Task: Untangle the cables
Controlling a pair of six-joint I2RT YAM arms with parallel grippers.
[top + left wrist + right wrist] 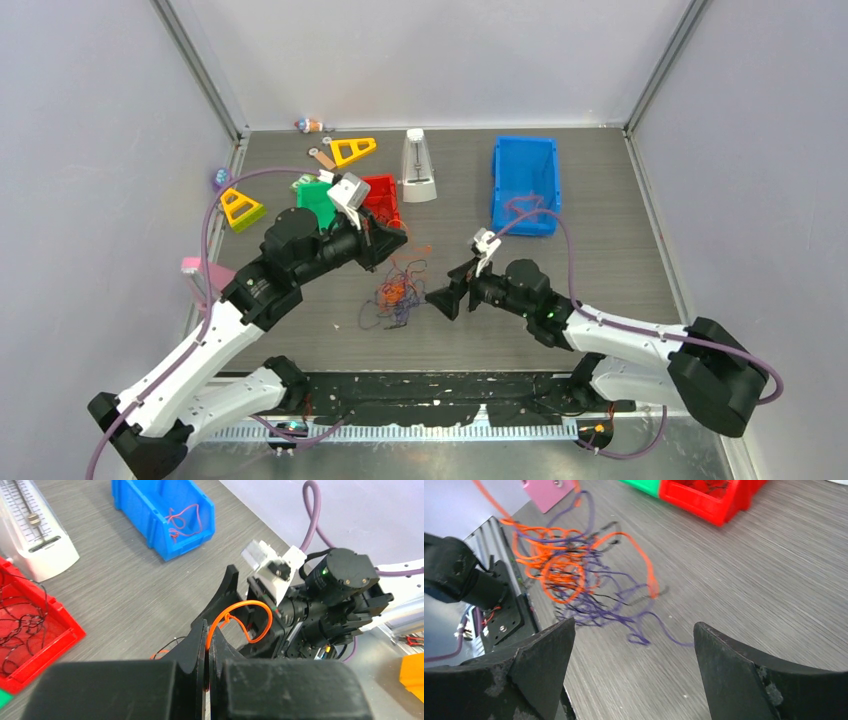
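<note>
Hovering low by cables (397, 293), R claw (455, 288) agape; L claw (206, 630) pinches strand (250, 605).

Left wrist view.
- Left gripper (206, 632): black jaws pressed together, pinching an orange cable (250, 602).
- The cable rises from the pinch, arcs over to the right and curls back down in front of the right arm (345, 580).
- Right arm: black wrist with a green light lit, white mount on top, lilac hose (312, 510) running up behind it. One black finger (228, 587) stands just beyond the loop.
- Blue bin (185, 545), far side of the grey table (125, 590): an orange-red strand (182, 520) lies inside.
- Red bin (60, 640), left edge: thin black strands (20, 620) inside.
- White metronome (35, 535) just behind the red bin.
- Orange block (412, 675) at the right edge, cut off.
</note>
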